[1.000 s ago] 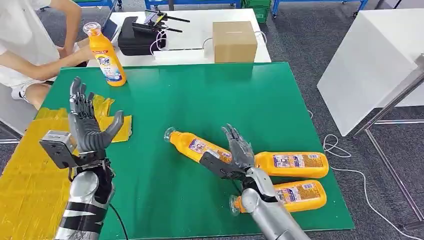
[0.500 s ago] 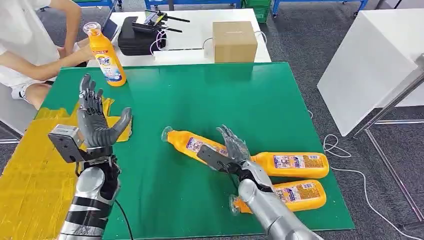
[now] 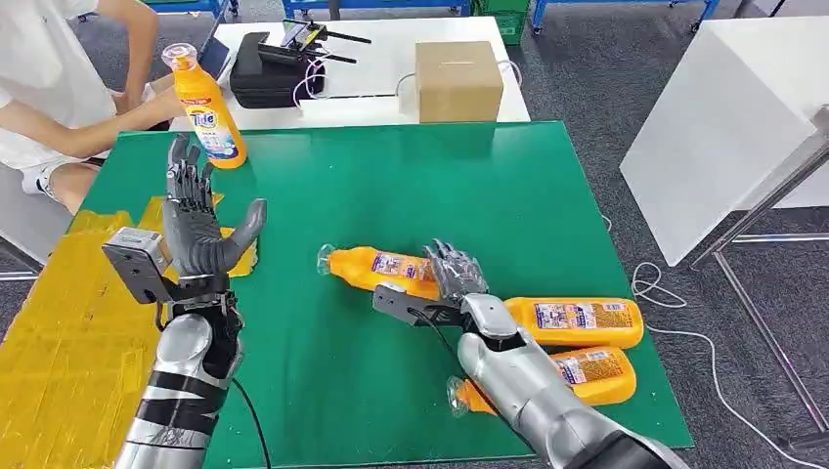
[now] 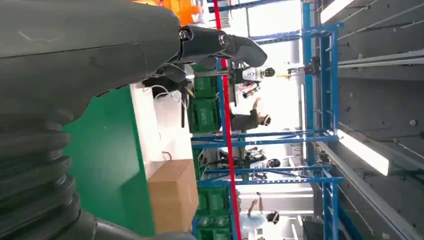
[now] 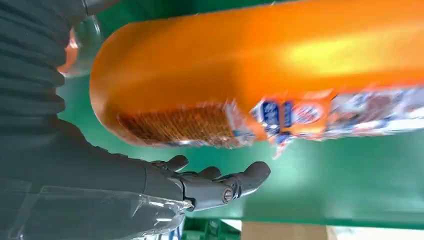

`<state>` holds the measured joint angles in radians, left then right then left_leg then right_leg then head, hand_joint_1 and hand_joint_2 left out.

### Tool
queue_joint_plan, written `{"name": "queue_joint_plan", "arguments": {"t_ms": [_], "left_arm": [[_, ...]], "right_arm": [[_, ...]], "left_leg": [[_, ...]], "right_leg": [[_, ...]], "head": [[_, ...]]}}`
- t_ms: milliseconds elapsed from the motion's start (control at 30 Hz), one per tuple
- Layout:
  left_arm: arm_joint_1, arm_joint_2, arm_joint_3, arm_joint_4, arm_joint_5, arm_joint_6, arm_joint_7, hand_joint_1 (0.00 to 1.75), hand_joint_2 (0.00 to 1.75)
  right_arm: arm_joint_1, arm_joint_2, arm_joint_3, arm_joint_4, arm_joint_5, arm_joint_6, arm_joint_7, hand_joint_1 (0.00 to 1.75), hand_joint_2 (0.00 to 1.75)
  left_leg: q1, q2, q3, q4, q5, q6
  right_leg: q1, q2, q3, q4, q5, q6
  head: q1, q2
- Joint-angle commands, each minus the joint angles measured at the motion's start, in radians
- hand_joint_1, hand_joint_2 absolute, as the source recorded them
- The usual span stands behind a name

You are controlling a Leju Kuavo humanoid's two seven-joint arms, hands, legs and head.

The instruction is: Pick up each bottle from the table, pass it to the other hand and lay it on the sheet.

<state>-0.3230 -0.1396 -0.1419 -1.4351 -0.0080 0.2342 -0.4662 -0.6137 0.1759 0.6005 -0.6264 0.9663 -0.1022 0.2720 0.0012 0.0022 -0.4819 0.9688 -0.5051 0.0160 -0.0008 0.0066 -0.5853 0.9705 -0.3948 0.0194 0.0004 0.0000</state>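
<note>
An orange bottle [image 3: 376, 266] lies on its side mid-table on the green mat [image 3: 391, 186]. My right hand [image 3: 448, 277] sits over its base end, fingers open. In the right wrist view the bottle [image 5: 260, 65] is close, and the thumb [image 5: 220, 185] stands apart from it with green showing between. My left hand [image 3: 200, 230] is raised, open and holding nothing, above the edge of the yellow sheet [image 3: 59, 332]. Two more orange bottles [image 3: 572, 320] [image 3: 587, 376] lie to the right. Another bottle [image 3: 205, 107] stands upright at the far left corner.
A person in white [image 3: 44, 78] sits at the far left, a hand by the upright bottle. Behind the mat are a cardboard box [image 3: 458, 80] and a black case [image 3: 274, 68] on a white table. A white board [image 3: 723, 117] stands to the right.
My right hand has moved forward over the bottle's base and its fingers have stayed open; the bottle has turned slightly. My left hand has risen and shifted forward, still spread.
</note>
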Motion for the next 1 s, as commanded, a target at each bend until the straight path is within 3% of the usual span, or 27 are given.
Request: {"name": "queue_joint_plan", "arguments": {"t_ms": [33,200,233,267,300,367,400,433,533,1000], "left_arm": [[-0.062,-0.002,-0.022,0.094,0.005,-0.019,-0.001,0.00,1.75],[-0.075,-0.009,-0.017,0.135,0.014,-0.031,-0.011,0.00,1.75],[-0.076,-0.010,-0.017,0.143,0.018,-0.035,-0.017,0.00,1.75],[-0.077,-0.010,-0.017,0.148,0.021,-0.037,-0.021,0.00,1.75],[-0.083,-0.012,-0.020,0.147,0.021,-0.039,-0.027,0.00,1.75],[-0.092,-0.015,-0.023,0.138,0.021,-0.038,-0.024,0.00,1.75],[-0.092,-0.015,-0.023,0.138,0.021,-0.038,-0.024,0.00,1.75],[-0.083,-0.012,-0.026,0.132,0.022,-0.033,-0.011,0.00,1.75],[-0.080,-0.010,-0.025,0.146,0.027,-0.036,-0.025,0.00,1.75],[-0.085,-0.010,-0.032,0.152,0.032,-0.031,-0.023,0.00,1.75]], "right_arm": [[-0.150,-0.003,0.157,0.155,0.101,0.115,0.015,0.00,1.75],[-0.227,-0.004,0.260,0.215,0.197,0.236,-0.018,0.02,1.75],[-0.238,-0.008,0.280,0.224,0.210,0.255,-0.040,0.14,1.75],[-0.245,-0.011,0.292,0.231,0.220,0.262,-0.050,1.10,1.75],[-0.249,-0.009,0.308,0.233,0.235,0.267,-0.054,1.41,1.75],[-0.249,-0.003,0.312,0.231,0.238,0.268,-0.053,1.41,1.75],[-0.249,-0.003,0.312,0.231,0.238,0.268,-0.053,1.48,1.75],[-0.247,-0.008,0.310,0.233,0.239,0.282,-0.047,1.68,1.75],[-0.249,-0.016,0.303,0.249,0.230,0.289,-0.067,1.75,1.75],[-0.240,-0.009,0.287,0.264,0.219,0.292,-0.056,1.75,1.75]], "left_leg": [[0.001,-0.001,0.000,0.001,0.000,-0.001],[0.001,-0.001,-0.001,0.002,0.000,-0.001],[0.001,-0.002,0.000,0.001,0.000,-0.001],[0.001,-0.002,0.000,0.001,0.000,-0.001],[0.002,-0.002,0.001,0.001,0.000,-0.001],[0.001,-0.002,0.000,0.001,0.000,-0.001],[0.001,-0.002,-0.001,0.001,0.000,0.000],[0.001,-0.002,-0.001,0.002,0.000,-0.001],[0.000,-0.003,0.001,0.000,0.000,-0.001],[0.001,-0.003,0.000,0.001,0.000,-0.001]], "right_leg": [[0.001,-0.001,0.001,0.000,0.000,0.000],[0.001,-0.002,0.000,0.001,0.000,0.001],[0.000,-0.002,0.001,0.000,0.000,0.000],[0.001,-0.002,0.001,0.000,0.000,0.001],[0.002,-0.003,0.002,-0.001,0.000,0.001],[0.001,-0.003,0.001,0.000,0.000,0.001],[0.001,-0.002,0.000,0.000,0.000,0.000],[0.001,-0.003,0.001,0.001,-0.001,0.001],[0.000,-0.003,0.002,-0.001,0.000,0.001],[0.001,-0.003,0.002,-0.001,0.000,0.000]], "head": [[0.000,0.000],[0.000,0.000],[0.000,0.000],[0.000,0.000],[0.000,0.000],[0.000,0.000],[0.000,0.000],[0.000,0.000],[0.000,0.000],[0.000,0.000]]}}
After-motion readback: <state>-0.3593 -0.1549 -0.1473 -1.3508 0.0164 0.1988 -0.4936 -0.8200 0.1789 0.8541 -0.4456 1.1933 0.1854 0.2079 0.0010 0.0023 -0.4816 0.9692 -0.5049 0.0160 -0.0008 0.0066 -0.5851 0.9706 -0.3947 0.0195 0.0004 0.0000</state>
